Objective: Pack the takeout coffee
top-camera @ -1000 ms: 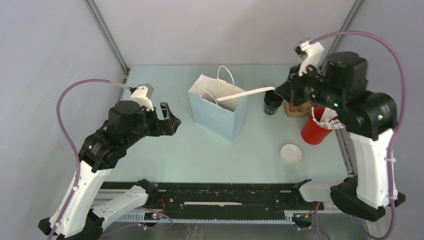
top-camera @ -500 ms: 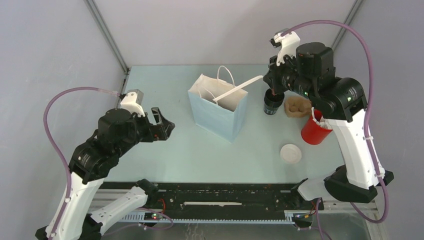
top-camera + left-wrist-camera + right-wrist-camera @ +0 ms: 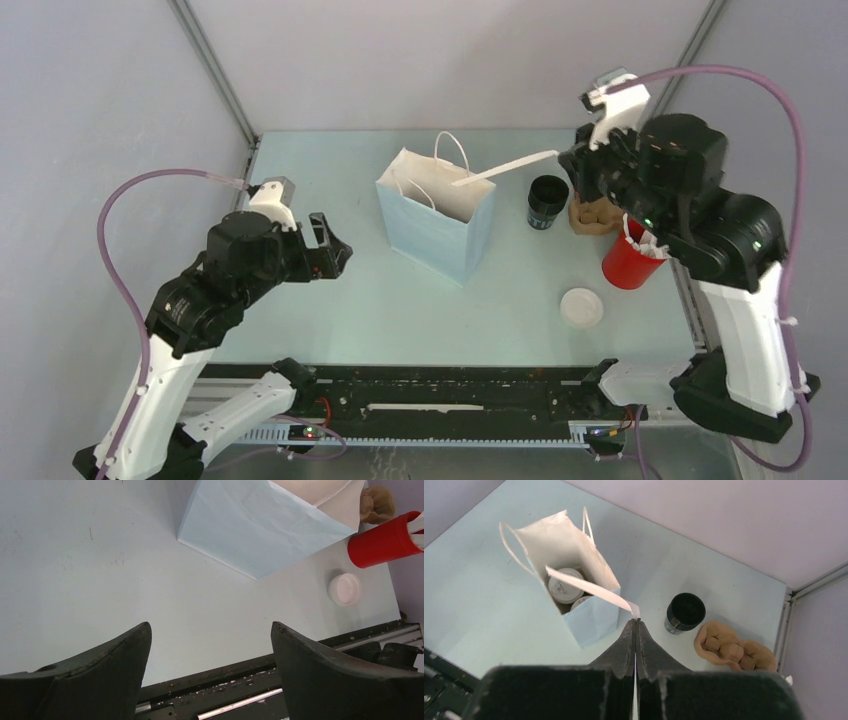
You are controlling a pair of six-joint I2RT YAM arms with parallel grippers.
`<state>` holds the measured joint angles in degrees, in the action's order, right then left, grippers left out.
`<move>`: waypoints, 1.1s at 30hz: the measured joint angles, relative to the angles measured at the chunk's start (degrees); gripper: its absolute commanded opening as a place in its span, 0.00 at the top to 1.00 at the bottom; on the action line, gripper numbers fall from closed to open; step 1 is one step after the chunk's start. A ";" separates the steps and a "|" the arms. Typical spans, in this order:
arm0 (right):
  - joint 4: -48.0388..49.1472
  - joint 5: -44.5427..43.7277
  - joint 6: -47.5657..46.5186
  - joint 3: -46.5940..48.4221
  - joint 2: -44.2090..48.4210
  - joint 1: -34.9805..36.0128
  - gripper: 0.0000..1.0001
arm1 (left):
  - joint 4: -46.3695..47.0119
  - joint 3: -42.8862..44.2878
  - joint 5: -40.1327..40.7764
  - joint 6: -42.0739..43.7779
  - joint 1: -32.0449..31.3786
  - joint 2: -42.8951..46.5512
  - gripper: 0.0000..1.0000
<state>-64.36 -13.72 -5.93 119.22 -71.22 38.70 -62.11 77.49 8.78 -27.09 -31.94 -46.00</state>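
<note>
My left arm bends at the elbow; my left gripper tilts downward, fingers spread wide, nothing between them. My right arm stands tall; my right gripper points nearly level, pinched tight on a white strip.

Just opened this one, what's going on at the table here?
The right gripper is shut on a long white strip, probably a wrapped straw, with its far end over the open light-blue paper bag. A white-lidded cup already sits inside the bag. The left gripper hangs open beside the bag, holding nothing. An uncovered black cup, a loose white lid and a red cup remain outside.
</note>
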 measured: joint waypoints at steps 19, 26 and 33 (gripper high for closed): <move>6.25 -32.98 -14.75 7.58 -30.71 12.72 1.00 | -1.46 0.96 0.17 0.79 0.00 0.04 0.06; 10.38 -39.45 -20.92 3.82 -32.28 15.37 1.00 | -1.75 0.96 0.17 2.32 0.11 0.11 0.06; 14.27 -43.76 -24.13 4.63 -37.42 15.69 1.00 | -2.43 0.96 0.31 4.44 0.11 1.44 0.05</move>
<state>-50.09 -57.47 -30.06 123.85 -108.64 54.39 -64.53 78.46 9.08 -22.65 -31.83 -44.56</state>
